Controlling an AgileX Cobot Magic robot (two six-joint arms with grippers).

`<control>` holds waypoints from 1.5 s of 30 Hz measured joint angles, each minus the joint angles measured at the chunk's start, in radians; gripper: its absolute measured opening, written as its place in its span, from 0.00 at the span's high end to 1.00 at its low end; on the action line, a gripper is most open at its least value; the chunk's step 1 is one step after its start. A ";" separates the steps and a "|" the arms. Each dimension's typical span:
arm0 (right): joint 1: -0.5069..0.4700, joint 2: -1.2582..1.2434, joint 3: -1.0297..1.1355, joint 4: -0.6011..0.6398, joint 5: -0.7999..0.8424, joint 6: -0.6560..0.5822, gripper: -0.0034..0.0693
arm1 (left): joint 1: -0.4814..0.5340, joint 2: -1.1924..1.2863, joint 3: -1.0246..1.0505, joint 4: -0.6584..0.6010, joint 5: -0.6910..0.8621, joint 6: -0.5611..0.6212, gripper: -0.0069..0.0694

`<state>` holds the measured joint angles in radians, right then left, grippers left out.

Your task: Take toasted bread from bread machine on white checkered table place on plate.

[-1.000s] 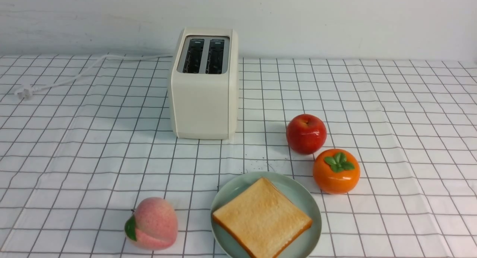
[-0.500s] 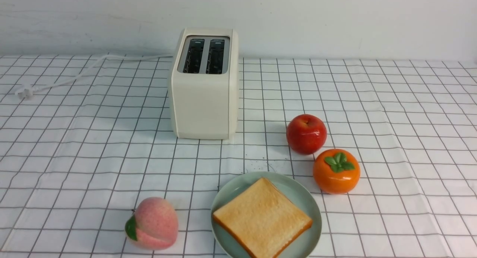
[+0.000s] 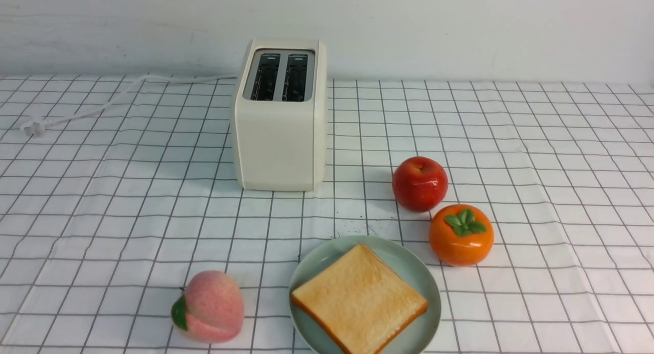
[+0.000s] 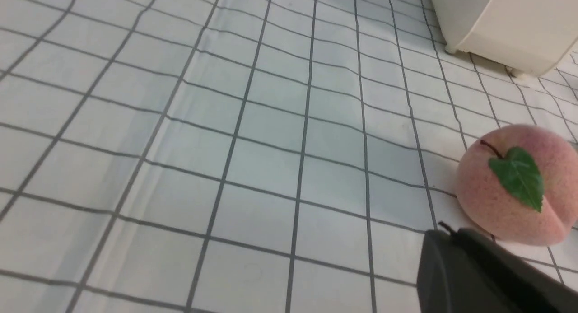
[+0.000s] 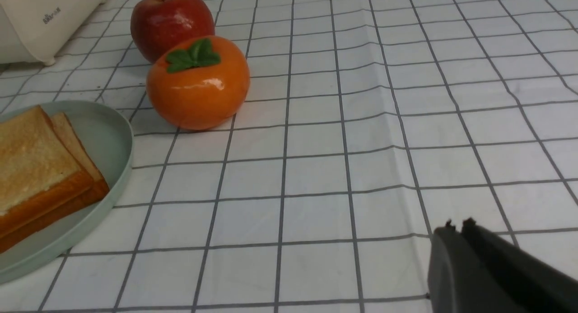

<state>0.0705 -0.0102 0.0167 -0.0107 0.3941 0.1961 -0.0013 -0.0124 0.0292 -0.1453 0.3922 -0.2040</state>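
Note:
Two slices of toasted bread (image 3: pixel 357 298) lie stacked on the mint-green plate (image 3: pixel 403 264) at the front middle of the white checkered table (image 3: pixel 127 206). In the right wrist view the upper slice (image 5: pixel 31 164) covers most of the lower one, on the plate (image 5: pixel 113 141). The cream bread machine (image 3: pixel 280 134) stands behind, with both slots dark and nothing in them. Neither arm shows in the front view. My left gripper (image 4: pixel 445 229) is shut and holds nothing, low over the cloth beside a peach (image 4: pixel 510 186). My right gripper (image 5: pixel 457 225) is shut and holds nothing, over bare cloth away from the plate.
A pink peach (image 3: pixel 209 307) sits left of the plate. A red apple (image 3: pixel 420 184) and an orange persimmon (image 3: pixel 461 235) sit at its right rear. The toaster's white cord (image 3: pixel 102 103) trails to the far left.

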 joint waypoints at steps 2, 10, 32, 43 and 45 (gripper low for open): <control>0.000 0.000 0.000 0.000 0.000 0.000 0.92 | 0.000 0.000 0.000 -0.001 0.000 0.000 0.93; 0.000 0.000 0.000 0.000 0.000 0.000 0.91 | 0.000 0.000 0.000 -0.003 0.000 0.000 0.93; 0.000 0.000 0.000 0.000 0.000 -0.001 0.87 | 0.000 0.000 0.000 -0.004 0.001 0.000 0.92; 0.000 0.000 0.000 0.000 0.000 -0.001 0.85 | 0.000 0.000 0.000 -0.004 0.001 0.000 0.91; 0.000 0.000 0.000 0.000 0.000 -0.001 0.85 | 0.000 0.000 0.000 -0.004 0.001 0.000 0.91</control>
<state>0.0705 -0.0102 0.0167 -0.0107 0.3941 0.1953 -0.0013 -0.0124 0.0292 -0.1489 0.3932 -0.2040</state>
